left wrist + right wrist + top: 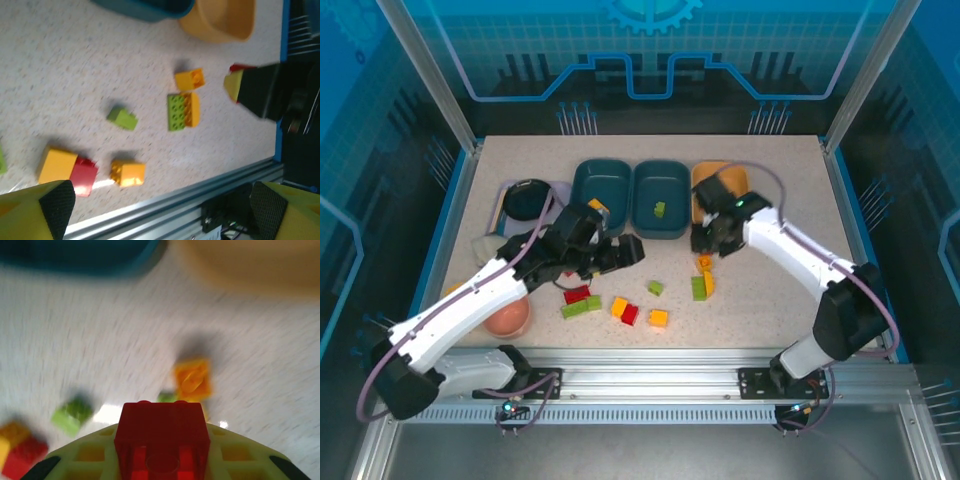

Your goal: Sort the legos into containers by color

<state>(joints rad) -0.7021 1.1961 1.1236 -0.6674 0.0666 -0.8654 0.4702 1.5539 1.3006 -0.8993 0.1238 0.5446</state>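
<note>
**Right gripper** point(162, 452): pinched on a red brick point(162, 430), which is held above the table point(100, 340). The wrist picture is blurred. Just past the held brick an orange brick point(192, 377) is seen lying on the table. A green brick point(73, 414) lies off to the left and a red-and-yellow pair point(17, 450) at the left edge. From above, the right gripper point(705, 238) is seen at the near rim of the orange tray point(732, 172), whose middle is hidden by the arm.

**Left gripper** point(160, 215): jaws spread wide. From above, the left gripper point(620, 252) is seen left of centre, near the front of the left teal tray point(585, 180). In its wrist view these are noted:
- a green-orange pair point(183, 111), the two touching side by side, just below the orange brick point(189, 79)
- the green brick point(122, 119), apart to the left
- an orange cube point(127, 173), near the red-and-yellow pair point(67, 169)

**Further out, from above:**
- a second red brick point(577, 294) and a long green brick point(580, 309) lie together by the left arm
- a yellow brick point(597, 205) lies in the left teal tray
- a green piece point(660, 209) lies in the middle teal tray point(675, 175)
- a black dish point(527, 198) stands at the far left
- a pink bowl point(506, 316) sits partly under the left arm
</note>
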